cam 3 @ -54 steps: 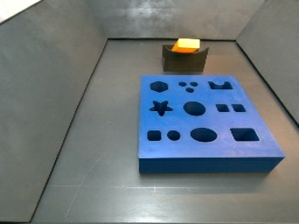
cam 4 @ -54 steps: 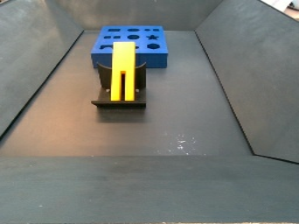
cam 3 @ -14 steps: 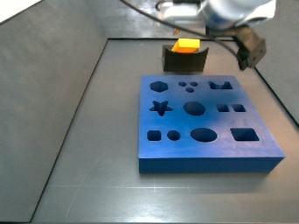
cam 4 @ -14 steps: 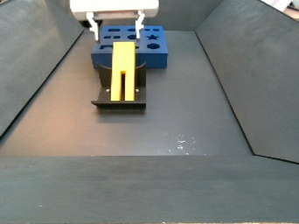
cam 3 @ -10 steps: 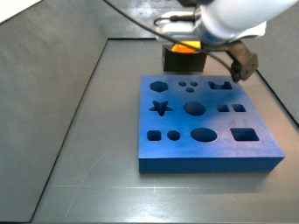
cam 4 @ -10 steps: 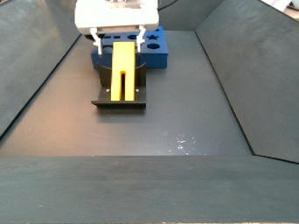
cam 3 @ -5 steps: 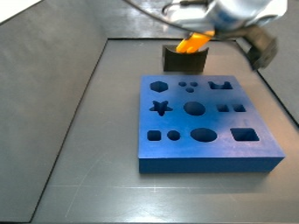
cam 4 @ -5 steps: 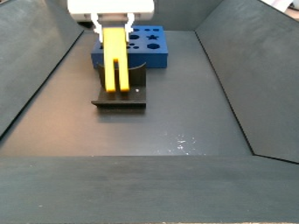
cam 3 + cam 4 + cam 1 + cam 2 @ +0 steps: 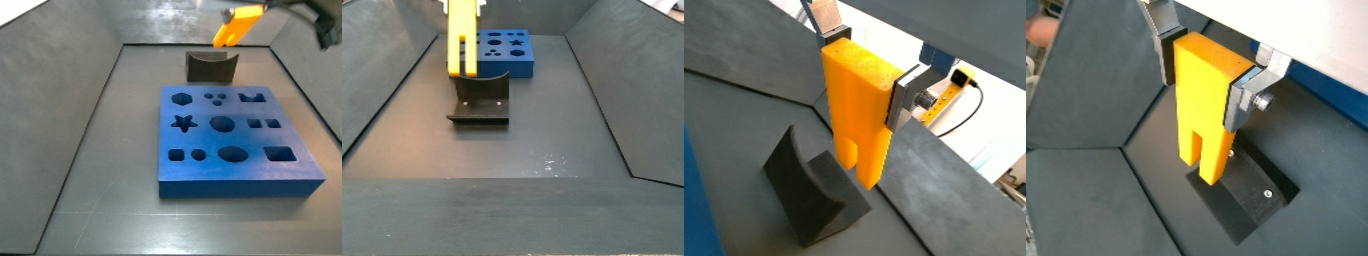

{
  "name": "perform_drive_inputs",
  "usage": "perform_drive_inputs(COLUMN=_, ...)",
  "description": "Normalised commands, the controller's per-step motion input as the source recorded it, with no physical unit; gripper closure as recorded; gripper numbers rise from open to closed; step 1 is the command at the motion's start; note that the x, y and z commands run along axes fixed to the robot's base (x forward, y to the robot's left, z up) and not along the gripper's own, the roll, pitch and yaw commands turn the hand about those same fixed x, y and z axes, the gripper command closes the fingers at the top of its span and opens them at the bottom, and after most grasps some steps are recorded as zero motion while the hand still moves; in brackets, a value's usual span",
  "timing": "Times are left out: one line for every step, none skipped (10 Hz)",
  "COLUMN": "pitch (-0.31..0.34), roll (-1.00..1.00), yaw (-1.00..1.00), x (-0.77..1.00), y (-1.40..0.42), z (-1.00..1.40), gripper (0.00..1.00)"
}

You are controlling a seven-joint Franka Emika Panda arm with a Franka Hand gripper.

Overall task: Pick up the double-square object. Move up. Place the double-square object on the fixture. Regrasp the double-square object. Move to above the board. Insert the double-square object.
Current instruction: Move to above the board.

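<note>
— So which step is this?

— By my reading, the lift after the regrasp. The gripper (image 9: 865,75) is clamped on the double-square object (image 9: 861,110): in both wrist views a silver finger (image 9: 1248,90) presses flat against each side of the yellow block near its upper end, and the grooved end hangs down free. In both side views the block (image 9: 462,38) hangs in the air, clear above the fixture (image 9: 480,104), touching nothing else.

— And what does the next move call for?

— Carrying it over the board (image 9: 238,142) and lining it up with the matching cutout. In a side view the block (image 9: 237,25) looks tilted rather than plumb, so I would judge it needs squaring up before it goes down. Which cutout it belongs to, I can't settle from these pictures.

— What has changed since the earlier frames?

— About five seconds back the block lay along the fixture with no arm in view. Half a second ago it was already gripped and tipped up, its lower end just above the fixture. Now it sits higher, near the top of both side views, and the fixture's notch (image 9: 213,57) is bare. The board hasn't shifted.
</note>
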Motion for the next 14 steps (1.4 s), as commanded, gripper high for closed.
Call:
perform_drive_inputs(pitch=0.049, roll=0.02, yaw=-0.11, x=0.1, y=-0.11, z=0.99, gripper=1.0)
perform_drive_inputs(pitch=0.089, roll=0.03, yaw=-0.09, x=0.07, y=-0.08, z=0.84, gripper=1.0)
perform_drive_inputs(pitch=0.138, roll=0.03, yaw=-0.06, x=0.04, y=-0.05, z=0.64, gripper=1.0)
perform_drive_inputs(pitch=0.162, roll=0.03, yaw=-0.02, x=0.03, y=-0.04, z=0.5, gripper=1.0)
perform_drive_inputs(pitch=0.181, roll=0.01, yaw=0.02, x=0.03, y=-0.03, z=0.3, gripper=1.0)
perform_drive_inputs(pitch=0.191, roll=0.01, yaw=0.04, x=0.03, y=-0.03, z=0.21, gripper=1.0)
perform_drive_inputs(pitch=0.083, roll=-1.0, yaw=-0.2, x=-1.0, y=-0.97, z=0.57, gripper=1.0)
perform_drive_inputs(pitch=0.07, roll=-1.0, yaw=-0.2, x=-1.0, y=-0.95, z=0.58, gripper=1.0)
perform_drive_inputs(pitch=0.044, roll=-1.0, yaw=-0.19, x=-1.0, y=-0.86, z=0.56, gripper=1.0)
perform_drive_inputs(pitch=0.041, roll=-1.0, yaw=-0.19, x=-1.0, y=-0.82, z=0.52, gripper=1.0)
perform_drive_inputs(pitch=0.051, roll=-1.0, yaw=-0.19, x=-1.0, y=-0.82, z=0.53, gripper=1.0)
perform_drive_inputs(pitch=0.058, roll=-1.0, yaw=-0.18, x=-1.0, y=-0.8, z=0.53, gripper=1.0)
perform_drive_inputs(pitch=0.066, roll=-1.0, yaw=-0.17, x=-0.67, y=-0.49, z=0.33, gripper=1.0)
perform_drive_inputs(pitch=0.074, roll=-1.0, yaw=-0.16, x=-0.41, y=-0.24, z=0.17, gripper=1.0)
